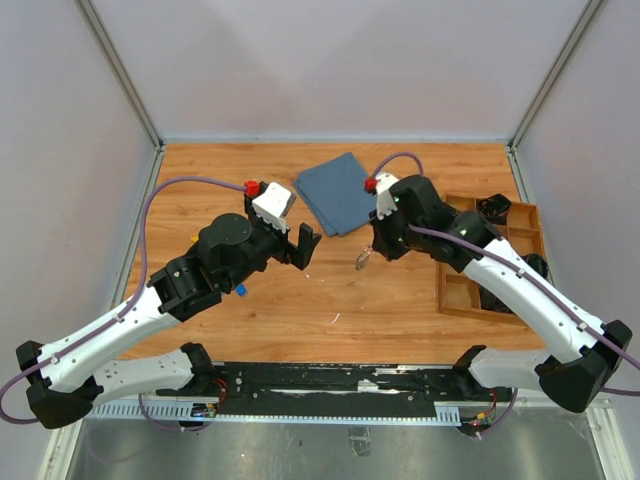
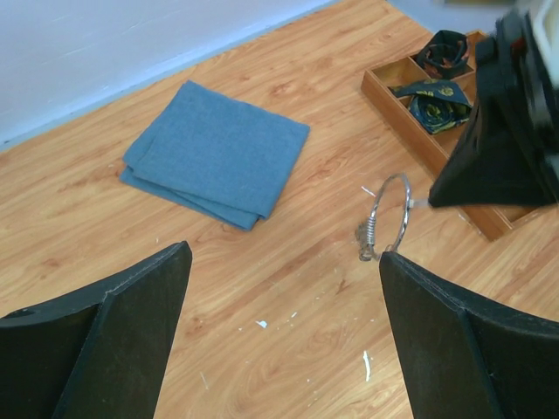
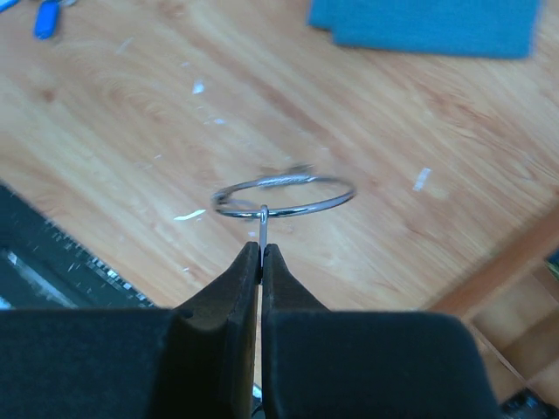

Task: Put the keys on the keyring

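The keyring [image 3: 297,209], a thin silver wire ring, hangs above the wooden table. My right gripper [image 3: 261,249] is shut on a small metal link on the ring's near side. The keyring [image 2: 404,205] shows just past my left gripper's right fingertip, with its chain bit hanging below. My left gripper [image 2: 284,332] is open, with only bare table between its fingers. From above, the left gripper [image 1: 300,243] sits a little left of the keyring [image 1: 362,260]. A blue-tagged key [image 1: 241,290] lies by the left arm; the same key [image 3: 45,19] is at the right wrist view's top left.
A folded blue cloth [image 1: 338,192] lies at the back middle of the table. A wooden compartment tray [image 1: 443,290] with dark items stands at the right, under the right arm. Small white flecks dot the wood between the arms.
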